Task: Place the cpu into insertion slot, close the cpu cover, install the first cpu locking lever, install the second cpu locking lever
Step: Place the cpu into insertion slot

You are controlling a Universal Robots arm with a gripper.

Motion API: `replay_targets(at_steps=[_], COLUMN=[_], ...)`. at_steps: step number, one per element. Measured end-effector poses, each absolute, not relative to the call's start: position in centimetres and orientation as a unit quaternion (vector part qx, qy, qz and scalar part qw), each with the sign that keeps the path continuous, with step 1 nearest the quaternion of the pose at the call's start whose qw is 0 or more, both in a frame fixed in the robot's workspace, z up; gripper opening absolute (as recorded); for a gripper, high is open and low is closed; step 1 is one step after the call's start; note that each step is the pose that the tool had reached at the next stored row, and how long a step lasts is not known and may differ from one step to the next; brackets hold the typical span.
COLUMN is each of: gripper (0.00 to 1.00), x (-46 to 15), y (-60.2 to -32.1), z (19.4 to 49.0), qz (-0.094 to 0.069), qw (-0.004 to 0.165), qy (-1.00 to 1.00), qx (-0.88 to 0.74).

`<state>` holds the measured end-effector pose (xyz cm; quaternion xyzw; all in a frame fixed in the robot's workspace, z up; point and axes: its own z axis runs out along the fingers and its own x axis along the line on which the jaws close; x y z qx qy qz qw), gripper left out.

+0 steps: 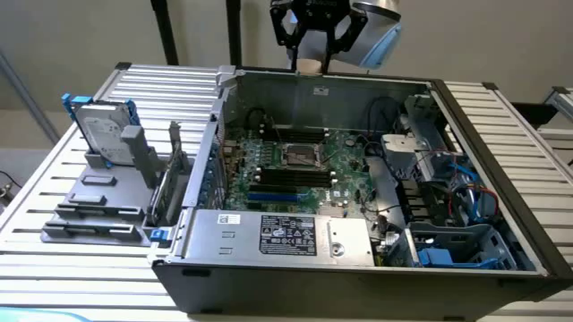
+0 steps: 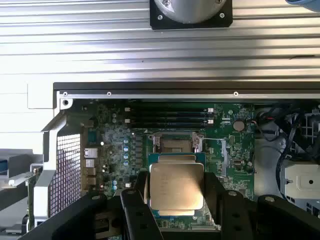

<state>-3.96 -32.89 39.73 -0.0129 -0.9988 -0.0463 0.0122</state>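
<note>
The gripper (image 1: 310, 59) hangs high over the open computer case (image 1: 502, 181), near its back wall; its two black fingers (image 2: 135, 210) pinch the cpu (image 2: 176, 186), one finger on each side, with the shiny flat top facing the wrist camera; in the exterior view the cpu (image 1: 310, 66) is a small pale bit at the finger ends. The insertion slot (image 1: 302, 155) sits low down on the green board (image 1: 345, 184), well apart from the chip; the chip is not in it yet, so the first step is not done. In the wrist view the slot lies just past the chip's edge, near the long black memory sticks (image 2: 170, 114).

The chip is held only by its thin sides, so it could slip or tip and drop onto the board; if it came down turned or a bit off to one side, it could sit crooked and hurt the slot; the wide fingers could also bump the slot's metal rim. Whether the cpu cover is up cannot be told.
</note>
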Motion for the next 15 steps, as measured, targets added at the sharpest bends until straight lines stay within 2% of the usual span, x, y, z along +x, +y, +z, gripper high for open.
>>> replay_targets(at_steps=[15], gripper=[0.55], x=[-3.96], y=[-32.89], z=[39.69], qz=[-0.047], qw=[0.011], qy=[-0.998], qx=[-0.041])
